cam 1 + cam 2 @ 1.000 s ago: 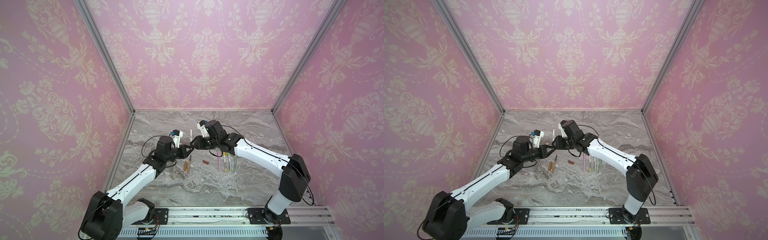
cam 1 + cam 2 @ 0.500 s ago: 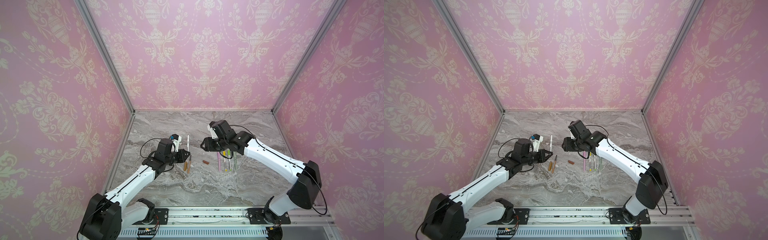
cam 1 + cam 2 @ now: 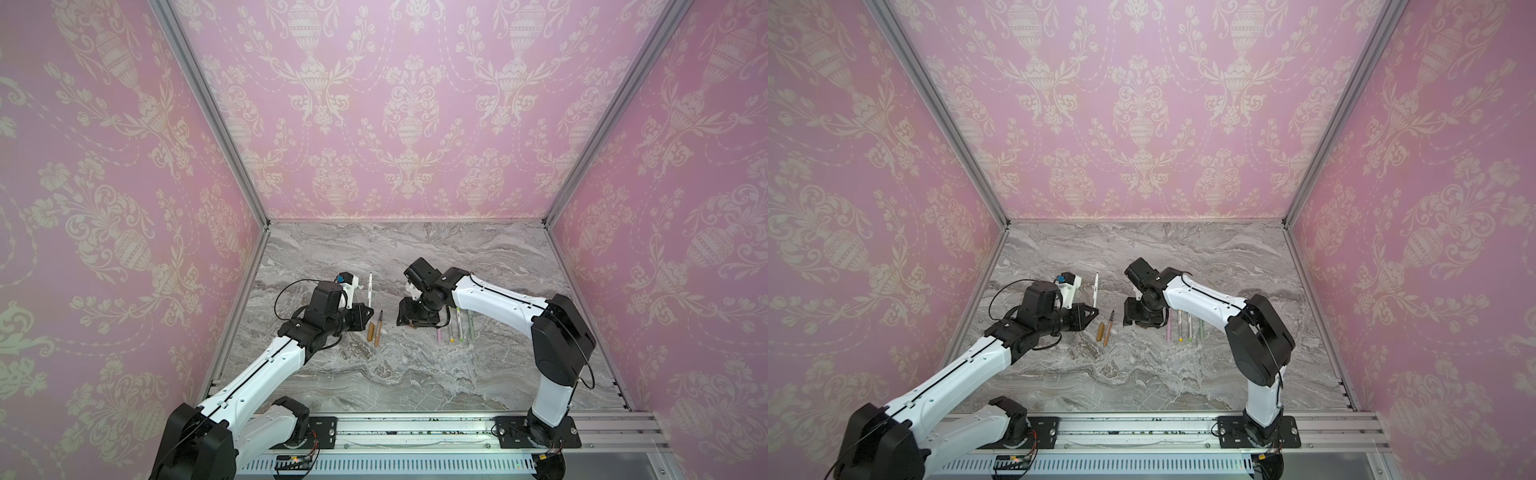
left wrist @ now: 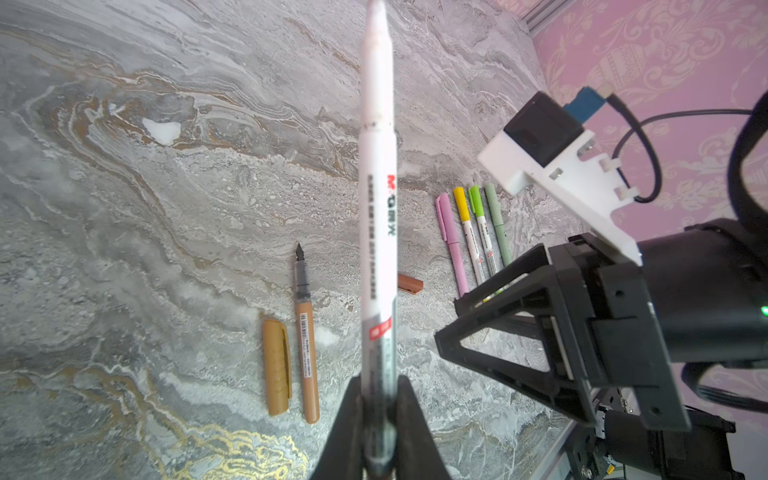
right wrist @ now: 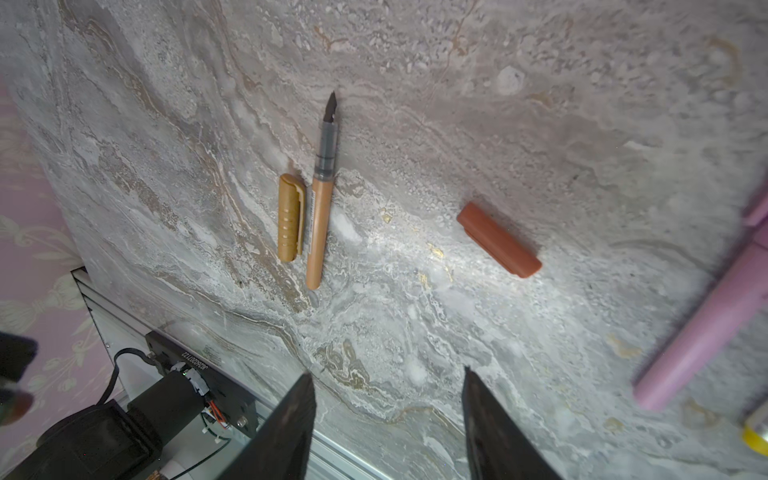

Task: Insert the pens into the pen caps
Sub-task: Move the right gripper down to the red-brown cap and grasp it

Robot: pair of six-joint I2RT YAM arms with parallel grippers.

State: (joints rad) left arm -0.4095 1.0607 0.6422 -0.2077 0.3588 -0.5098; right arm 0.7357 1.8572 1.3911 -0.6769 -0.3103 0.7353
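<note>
Marbled grey tabletop (image 3: 415,374), pink patterned walls (image 3: 415,124) all round.

Left gripper (image 4: 376,401): jaws clamped on the white pen (image 4: 376,232) at its clear grey section. The pen is lifted clear of the surface, its long axis running straight out from my fingertips and its free end pointing away from me. I cannot tell whether the nib sits inside my grip.

Right gripper (image 5: 386,372): jaws apart, empty, hovering over the surface. Just ahead of those fingertips lies the brown cap (image 5: 498,240), flat and untouched, its axis slanting across my line of reach.

Farther out, the tan pen (image 5: 321,195) lies uncapped with its nib pointing away from me. The tan cap (image 5: 291,218) lies parallel, just beside it.

Off to the side of my right gripper, a row of four pens (image 4: 470,237) appears capped: pink, yellow, green, sage.

Judgement: four done, two left. Picking up the brown cap is the step in hand.
</note>
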